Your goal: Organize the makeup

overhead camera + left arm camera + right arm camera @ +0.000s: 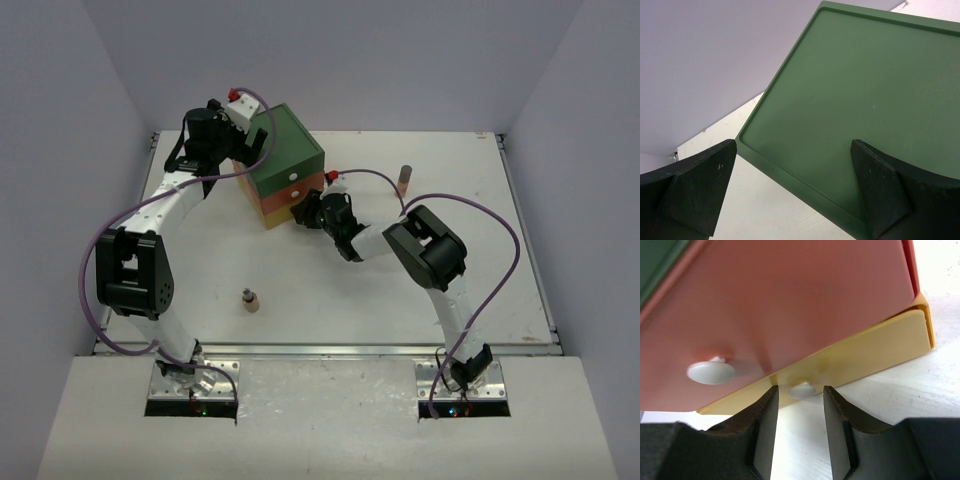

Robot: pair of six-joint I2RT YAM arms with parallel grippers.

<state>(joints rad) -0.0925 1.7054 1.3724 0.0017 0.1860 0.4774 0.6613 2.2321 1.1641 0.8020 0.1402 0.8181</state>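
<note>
Two makeup pieces show in the top view: a small tan bottle with a dark cap point(250, 300) standing at the near left, and a taller tan bottle point(405, 180) standing at the far right. No palettes are in view. My right gripper point(306, 211) point(799, 393) is open at the front of the three-drawer box point(285, 160). Its fingertips straddle the white knob point(801, 390) of the yellow bottom drawer point(865, 352) with a small gap on each side. My left gripper point(243, 152) point(790, 187) is wide open over the box's green top point(865, 90) at its left edge, holding nothing.
The orange middle drawer point(790, 300) with its own white knob point(711, 371) is just above the yellow one. The white table point(330, 290) ends at grey walls on the left, back and right. The right arm's elbow point(425, 245) hangs over the table's middle right.
</note>
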